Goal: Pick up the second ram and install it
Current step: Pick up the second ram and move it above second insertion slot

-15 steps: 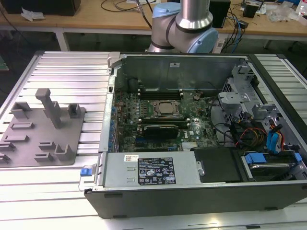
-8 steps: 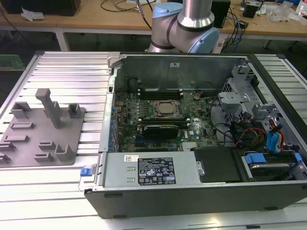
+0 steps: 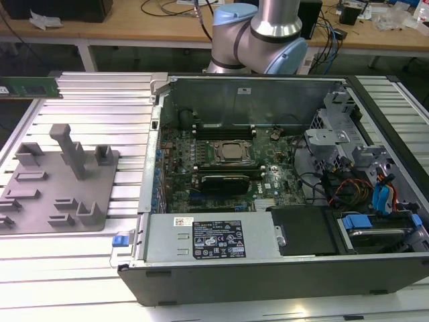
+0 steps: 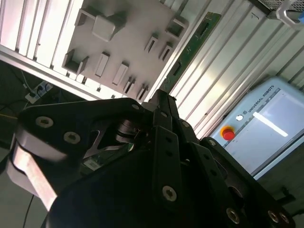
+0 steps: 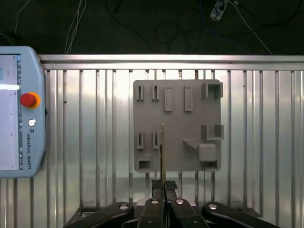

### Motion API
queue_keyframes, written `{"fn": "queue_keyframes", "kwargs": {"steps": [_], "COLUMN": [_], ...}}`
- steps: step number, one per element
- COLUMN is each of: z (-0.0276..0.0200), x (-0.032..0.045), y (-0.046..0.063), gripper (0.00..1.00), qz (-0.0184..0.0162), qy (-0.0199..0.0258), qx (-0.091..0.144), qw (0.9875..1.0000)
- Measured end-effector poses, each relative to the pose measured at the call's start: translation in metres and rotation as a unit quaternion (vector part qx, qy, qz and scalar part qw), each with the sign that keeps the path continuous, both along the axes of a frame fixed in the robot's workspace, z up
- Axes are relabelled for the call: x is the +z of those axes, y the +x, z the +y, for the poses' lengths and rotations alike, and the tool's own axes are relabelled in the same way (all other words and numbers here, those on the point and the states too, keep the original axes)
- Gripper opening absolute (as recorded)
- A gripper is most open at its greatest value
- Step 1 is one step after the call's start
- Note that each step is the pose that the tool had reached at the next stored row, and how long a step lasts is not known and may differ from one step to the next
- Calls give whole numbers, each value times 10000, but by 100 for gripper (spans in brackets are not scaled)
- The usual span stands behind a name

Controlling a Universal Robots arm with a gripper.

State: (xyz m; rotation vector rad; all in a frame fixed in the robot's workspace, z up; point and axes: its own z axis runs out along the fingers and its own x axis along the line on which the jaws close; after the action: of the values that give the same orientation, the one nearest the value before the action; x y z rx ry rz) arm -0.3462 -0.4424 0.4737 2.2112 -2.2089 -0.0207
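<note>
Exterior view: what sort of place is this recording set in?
Probably a robotics lab bench set up for computer assembly: an open computer case with its motherboard exposed sits on a ribbed metal table, cluttered workbenches stand behind, and the hand grips the second ram.

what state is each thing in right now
hand, shut on the second ram
second ram, held in the air, not yet installed
gray holder plate, lying flat on the slatted table
computer case, open, motherboard exposed
teach pendant, screen lit
</note>
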Motion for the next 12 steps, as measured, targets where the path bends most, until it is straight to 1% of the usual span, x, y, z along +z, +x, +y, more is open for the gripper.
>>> {"fn": "queue_keyframes", "kwargs": {"steps": [2, 6, 7, 9, 10, 12], "z": [0, 0, 0, 0, 0, 0], "x": [0, -1, -1, -1, -1, -23], "y": [42, 210, 293, 348, 392, 528], "gripper": [9, 9, 9, 9, 9, 9], "qz": [-1, 0, 0, -1, 0, 0], "qy": [0, 0, 0, 0, 0, 0], "qx": [0, -1, 0, 0, 0, 0], "qw": [10000, 10000, 10000, 10000, 10000, 10000]}}
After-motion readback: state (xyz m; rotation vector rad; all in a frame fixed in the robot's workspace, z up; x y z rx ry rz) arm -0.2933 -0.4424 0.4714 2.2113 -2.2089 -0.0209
